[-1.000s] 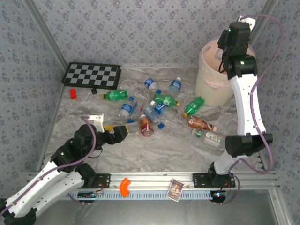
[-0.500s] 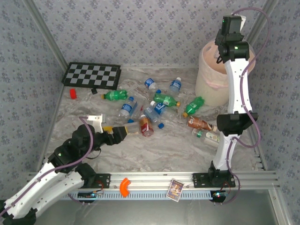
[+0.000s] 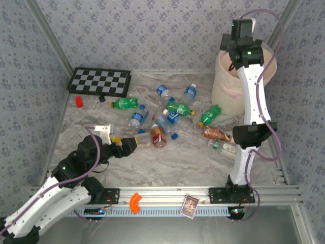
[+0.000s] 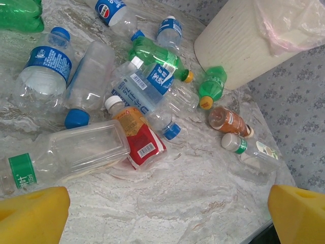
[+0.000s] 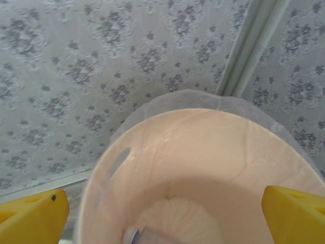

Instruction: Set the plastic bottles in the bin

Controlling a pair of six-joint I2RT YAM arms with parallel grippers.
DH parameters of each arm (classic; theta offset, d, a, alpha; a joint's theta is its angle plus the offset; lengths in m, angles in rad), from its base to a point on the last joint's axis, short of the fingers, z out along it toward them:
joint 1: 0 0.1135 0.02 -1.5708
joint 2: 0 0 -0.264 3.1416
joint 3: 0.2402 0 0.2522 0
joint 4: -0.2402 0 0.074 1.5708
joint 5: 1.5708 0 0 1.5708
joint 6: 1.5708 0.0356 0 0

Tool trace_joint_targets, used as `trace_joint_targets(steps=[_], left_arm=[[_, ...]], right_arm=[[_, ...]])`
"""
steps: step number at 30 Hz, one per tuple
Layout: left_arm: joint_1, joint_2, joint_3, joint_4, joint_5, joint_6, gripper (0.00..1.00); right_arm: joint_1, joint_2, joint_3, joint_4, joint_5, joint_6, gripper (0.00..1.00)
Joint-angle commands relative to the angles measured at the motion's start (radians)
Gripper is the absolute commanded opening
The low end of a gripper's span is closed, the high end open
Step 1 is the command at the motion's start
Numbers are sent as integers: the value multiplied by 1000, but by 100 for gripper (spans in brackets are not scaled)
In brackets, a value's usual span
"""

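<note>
lowered and straightened since a second ago, the right gripper (image 5: pixel 162 216) hangs over the bin (image 5: pixel 213 142), fingers spread wide and empty, the bin's open mouth between them. left gripper (image 4: pixel 165 216) gapes wide too; plastic bottles (image 4: pixel 147 84) lie just ahead of its fingertips, with bare table (image 4: pixel 203 203) between them.

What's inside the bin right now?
The bin shows bare pink wall and, low down, what looks like part of a clear bottle. Its floor is partly out of frame.
</note>
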Motion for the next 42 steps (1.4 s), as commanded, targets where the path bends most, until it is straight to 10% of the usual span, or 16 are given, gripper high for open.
trace_joint_targets(steps=[1,22,42], left_arm=[[-5,-17,3,-7,-12,-10,100],[-5,33,-91,151,87,1,100],[-12,182,-73,244,131,-9,100]], right_arm=[[20,-92,-59,25,24,12,100],[243,-749,-1174,274,-72,322,100],[-83,-1278,-1889,91,-244,574,100]])
